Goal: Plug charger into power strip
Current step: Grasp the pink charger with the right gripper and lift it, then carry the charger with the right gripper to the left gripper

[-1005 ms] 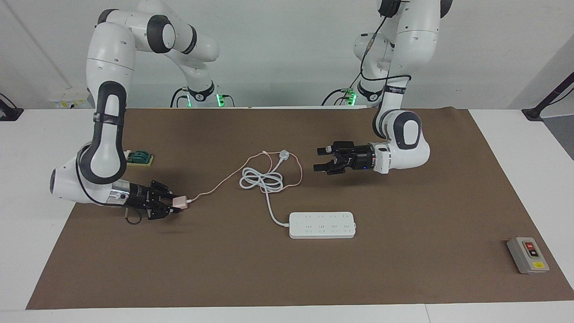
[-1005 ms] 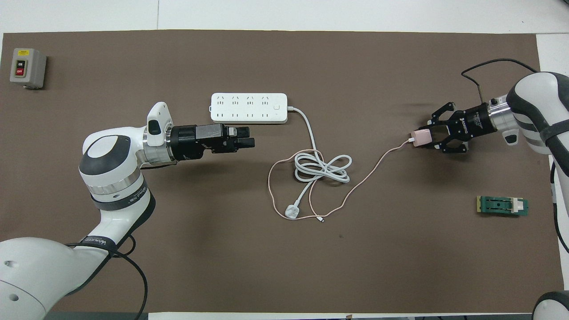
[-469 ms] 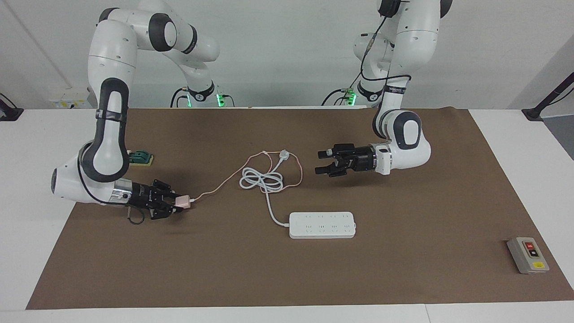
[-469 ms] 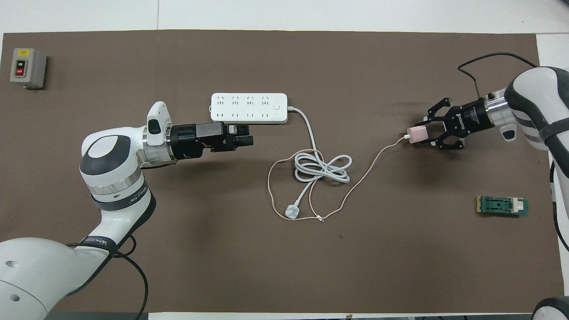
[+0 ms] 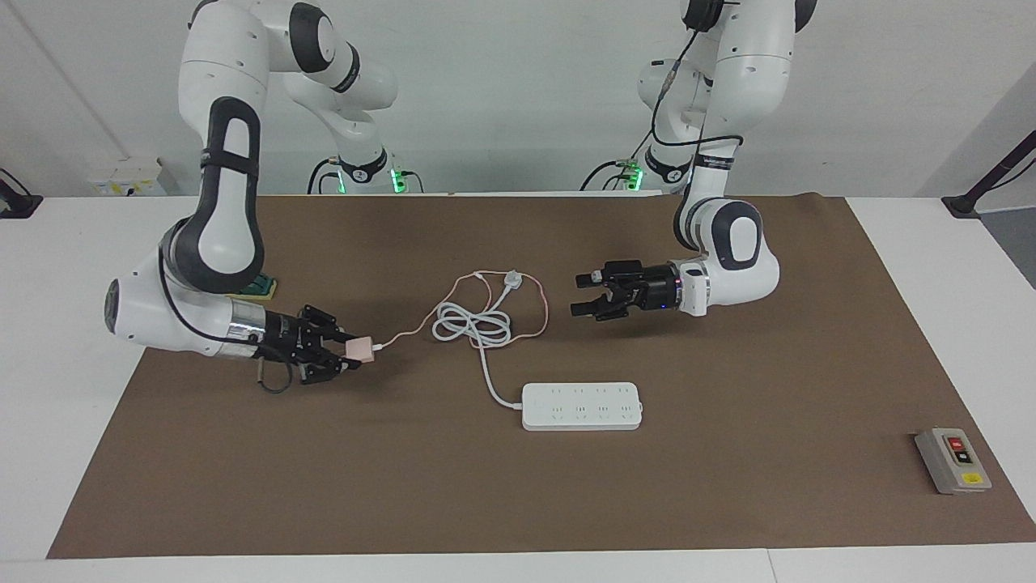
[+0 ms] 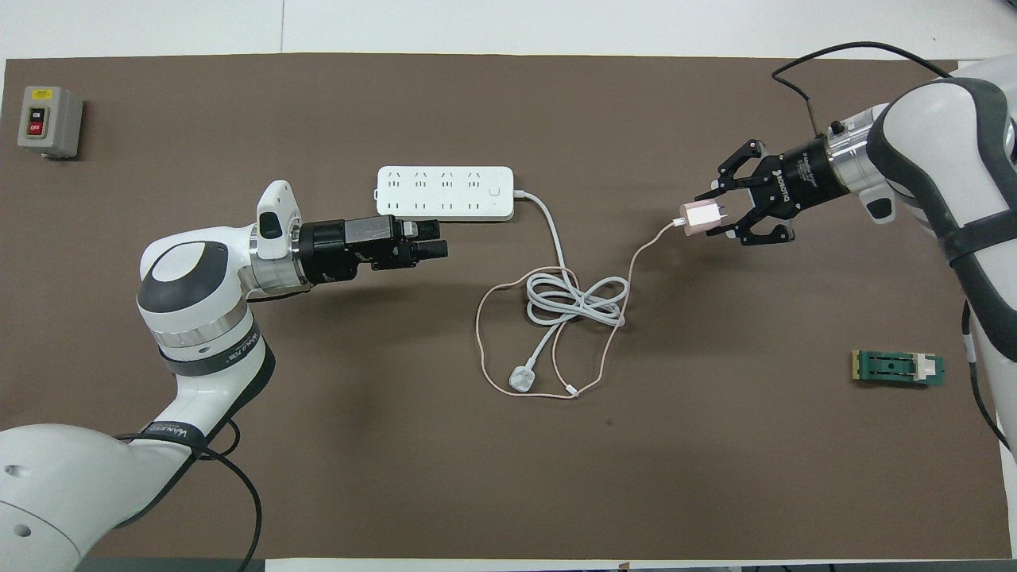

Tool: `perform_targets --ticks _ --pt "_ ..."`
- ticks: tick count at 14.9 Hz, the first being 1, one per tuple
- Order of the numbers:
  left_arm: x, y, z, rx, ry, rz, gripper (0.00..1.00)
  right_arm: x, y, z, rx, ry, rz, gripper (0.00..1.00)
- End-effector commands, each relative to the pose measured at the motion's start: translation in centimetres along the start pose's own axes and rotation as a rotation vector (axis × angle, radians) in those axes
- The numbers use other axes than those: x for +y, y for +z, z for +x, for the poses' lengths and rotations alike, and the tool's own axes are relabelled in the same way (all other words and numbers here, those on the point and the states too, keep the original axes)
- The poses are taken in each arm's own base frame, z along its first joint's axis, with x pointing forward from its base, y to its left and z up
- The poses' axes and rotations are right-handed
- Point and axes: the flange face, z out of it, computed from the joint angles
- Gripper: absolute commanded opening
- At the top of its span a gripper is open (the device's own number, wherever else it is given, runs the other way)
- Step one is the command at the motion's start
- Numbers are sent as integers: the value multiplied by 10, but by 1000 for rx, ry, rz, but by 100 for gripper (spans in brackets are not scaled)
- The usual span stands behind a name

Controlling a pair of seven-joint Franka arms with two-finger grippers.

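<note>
- The small pale pink cube-shaped charger point(image 5: 359, 349) is held clear of the counter point(image 5: 502, 486), pinched between the closed fingertips of the right gripper point(image 5: 344, 357), whose outer links are splayed to the sides.
- Compared with a second ago, the charger is seen carried away from the right arm's end of the counter and toward the middle; the green block point(image 6: 899, 369) is now left well apart from the gripper in the overhead view.
- The thin pink cable point(image 6: 628, 286) is no longer drawn out long: it now hangs in a steeper line from the charger and is gathered in loops over the coiled thick white cord point(image 6: 578, 302) and beside the round white plug point(image 6: 522, 379).
- The long flat white power strip point(image 5: 581, 406) is found unmoved, farther from the robots than the coil, with all its sockets free.
- The left gripper point(image 5: 584, 295) is kept waiting with its jaws wide and nothing in them, over the mat just beside the strip, shifted only slightly.
- The grey switch box point(image 5: 953, 460) is left untouched at the left arm's end.
- The transfer is judged to be under way: the charger is still well apart from the strip, and the prongs, seen pointing back toward the gripper, are likely to need turning downward before insertion.
</note>
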Motion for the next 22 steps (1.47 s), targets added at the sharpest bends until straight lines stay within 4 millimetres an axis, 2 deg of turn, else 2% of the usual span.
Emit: perform_targets --ticks 1,4,5,10,14,16,17,19,21,22 --pt "4 -3 1 14 3 -13 100 -14 8 -58 -30 26 16 0" --pt "3 -13 4 27 -1 -16 100 -31 22 -119 -23 41 56 0" --pt "3 -13 4 25 -3 -20 100 -34 36 -139 -17 38 55 0" --pt "5 -13 4 23 2 -23 100 -45 87 -211 12 52 126 0" --pt "5 -13 4 21 1 -28 100 -46 112 -242 16 82 174 0" --pt "5 -18 6 30 2 -28 100 -49 119 -249 16 111 208 0" --pt "5 -16 5 27 1 -29 100 -48 127 -257 18 109 213 0" --pt "5 -15 6 28 1 -26 100 -51 130 -260 18 108 245 0" --pt "7 -12 6 31 3 -28 100 -49 147 -273 19 107 245 0" --pt "7 -11 7 31 4 -28 100 -48 149 -275 19 105 251 0"
